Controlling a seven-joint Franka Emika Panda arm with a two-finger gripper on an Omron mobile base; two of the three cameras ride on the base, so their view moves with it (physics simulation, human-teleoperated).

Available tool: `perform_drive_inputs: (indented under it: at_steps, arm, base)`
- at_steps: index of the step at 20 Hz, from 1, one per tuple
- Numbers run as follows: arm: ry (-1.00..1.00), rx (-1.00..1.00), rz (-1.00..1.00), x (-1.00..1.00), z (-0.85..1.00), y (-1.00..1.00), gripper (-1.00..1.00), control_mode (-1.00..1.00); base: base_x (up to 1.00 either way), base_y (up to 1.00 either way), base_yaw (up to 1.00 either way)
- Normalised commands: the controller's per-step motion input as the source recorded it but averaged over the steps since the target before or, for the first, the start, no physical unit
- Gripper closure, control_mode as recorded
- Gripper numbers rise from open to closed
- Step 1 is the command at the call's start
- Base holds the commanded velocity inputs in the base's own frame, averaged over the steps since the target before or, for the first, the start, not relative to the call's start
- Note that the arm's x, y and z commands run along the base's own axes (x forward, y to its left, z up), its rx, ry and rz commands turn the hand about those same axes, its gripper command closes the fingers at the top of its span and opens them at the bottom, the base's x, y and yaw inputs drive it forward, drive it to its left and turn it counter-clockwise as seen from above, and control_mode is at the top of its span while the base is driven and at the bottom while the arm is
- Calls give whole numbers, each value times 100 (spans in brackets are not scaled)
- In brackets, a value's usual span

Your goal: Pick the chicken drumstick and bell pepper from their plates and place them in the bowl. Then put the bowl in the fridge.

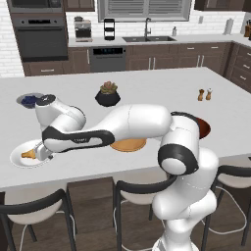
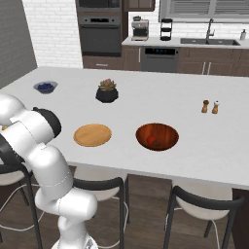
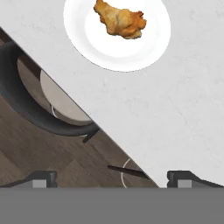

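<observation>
The golden chicken drumstick lies on the white plate near the counter's front left edge. My gripper hangs open above the counter edge, short of the plate, with nothing between its fingers. In the left base view the arm reaches left and its hand is over the plate's right side. The red bell pepper sits inside the reddish-brown bowl. Left of the bowl is the bare wooden plate. The fridge is out of view.
A black plant pot and a small bowl of dark berries stand farther back. Two shakers are at the right. Stools line the counter's front edge.
</observation>
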Motion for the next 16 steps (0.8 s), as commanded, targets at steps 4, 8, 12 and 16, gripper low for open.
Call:
perform_drive_inputs:
  at_steps: [4,8,12,16]
  arm:
    - [-21,1,24,15,-1,0,-100,-100]
    - [-4,10,22,39,-3,-6,-100,-100]
    - [-4,21,23,10,-8,-32,-100,-100]
    - [0,19,14,16,-12,-11,-100,-100]
  base:
    - [0,0,0]
    - [0,0,0]
    - [0,0,0]
    - [0,0,0]
